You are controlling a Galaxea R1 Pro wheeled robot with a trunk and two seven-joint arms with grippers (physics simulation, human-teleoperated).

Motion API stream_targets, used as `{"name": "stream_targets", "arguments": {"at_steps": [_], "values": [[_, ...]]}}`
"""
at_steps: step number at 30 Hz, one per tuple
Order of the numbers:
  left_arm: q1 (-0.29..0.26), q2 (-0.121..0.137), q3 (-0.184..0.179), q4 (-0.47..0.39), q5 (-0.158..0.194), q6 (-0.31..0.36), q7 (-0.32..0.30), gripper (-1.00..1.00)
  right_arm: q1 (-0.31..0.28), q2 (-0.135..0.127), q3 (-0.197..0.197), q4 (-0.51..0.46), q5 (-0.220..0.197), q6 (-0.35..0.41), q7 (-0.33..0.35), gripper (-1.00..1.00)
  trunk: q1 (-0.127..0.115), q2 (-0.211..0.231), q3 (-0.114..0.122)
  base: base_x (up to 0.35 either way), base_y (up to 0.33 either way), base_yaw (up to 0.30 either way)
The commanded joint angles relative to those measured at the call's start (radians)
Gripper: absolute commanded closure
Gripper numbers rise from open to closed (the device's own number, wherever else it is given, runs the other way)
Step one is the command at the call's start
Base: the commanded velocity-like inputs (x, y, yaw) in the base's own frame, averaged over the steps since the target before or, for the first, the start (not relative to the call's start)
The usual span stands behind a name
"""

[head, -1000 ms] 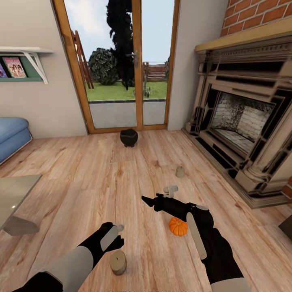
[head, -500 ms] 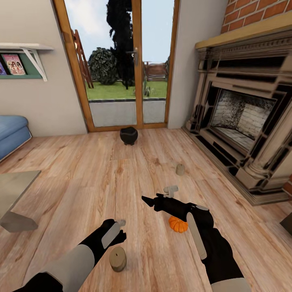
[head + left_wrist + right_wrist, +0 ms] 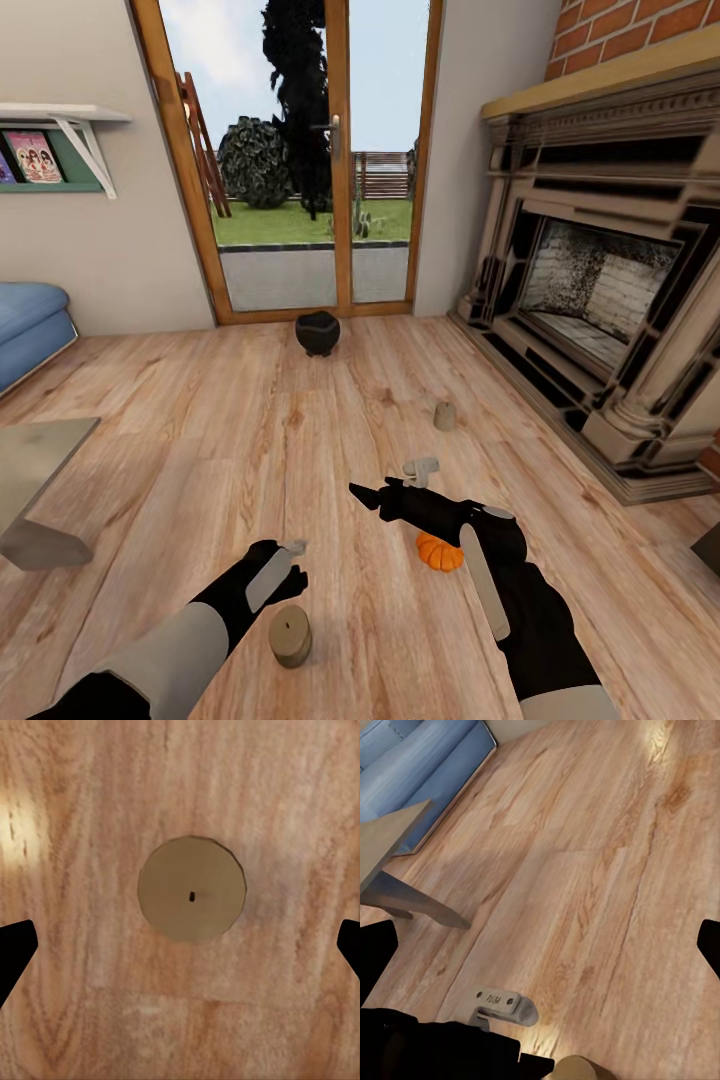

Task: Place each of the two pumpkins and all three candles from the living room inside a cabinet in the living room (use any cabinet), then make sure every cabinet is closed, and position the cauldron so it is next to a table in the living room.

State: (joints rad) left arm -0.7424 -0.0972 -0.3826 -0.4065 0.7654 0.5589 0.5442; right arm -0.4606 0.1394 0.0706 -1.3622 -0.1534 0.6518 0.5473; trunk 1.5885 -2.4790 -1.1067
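On floor: candle (image 3: 192,898) under spread left end effector (image 3: 180,945), pumpkin (image 3: 439,552), cauldron (image 3: 317,334) unplaced; right end effector (image 3: 385,493) spread, empty; nothing stowed yet.

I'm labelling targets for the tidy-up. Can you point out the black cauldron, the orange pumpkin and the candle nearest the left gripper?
Round black cauldron (image 3: 318,334): head view, middle of its body.
Small ribbed orange pumpkin (image 3: 436,552): head view, its visible top.
Squat tan candle (image 3: 192,889): left wrist view, its flat top.

A tan candle (image 3: 192,899) stands upright on wood floor (image 3: 90,810), between spread fingertips (image 3: 15,949).
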Motion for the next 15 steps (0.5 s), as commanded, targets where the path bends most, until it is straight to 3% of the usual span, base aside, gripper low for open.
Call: {"name": "stream_targets", "arguments": {"at_steps": [1,8,15], "values": [[0.001,0.000,-0.001,0.001,0.000,-0.001,-0.002,-1.00,0.000,0.000,0.000,0.000,0.000,0.000,0.000,-1.00,0.000,0.000,0.000,0.007,0.000,0.000],[0.001,0.001,-0.001,0.003,0.000,-0.002,-0.007,-1.00,0.000,0.000,0.001,0.000,0.000,0.000,0.000,-1.00,0.000,0.000,0.000,0.164,-0.033,0.000],[0.002,0.001,0.001,0.002,0.000,-0.002,-0.007,-1.00,0.000,0.000,0.002,0.000,0.000,0.000,-0.001,-1.00,0.000,0.000,0.000,0.027,-0.008,0.000]]}}
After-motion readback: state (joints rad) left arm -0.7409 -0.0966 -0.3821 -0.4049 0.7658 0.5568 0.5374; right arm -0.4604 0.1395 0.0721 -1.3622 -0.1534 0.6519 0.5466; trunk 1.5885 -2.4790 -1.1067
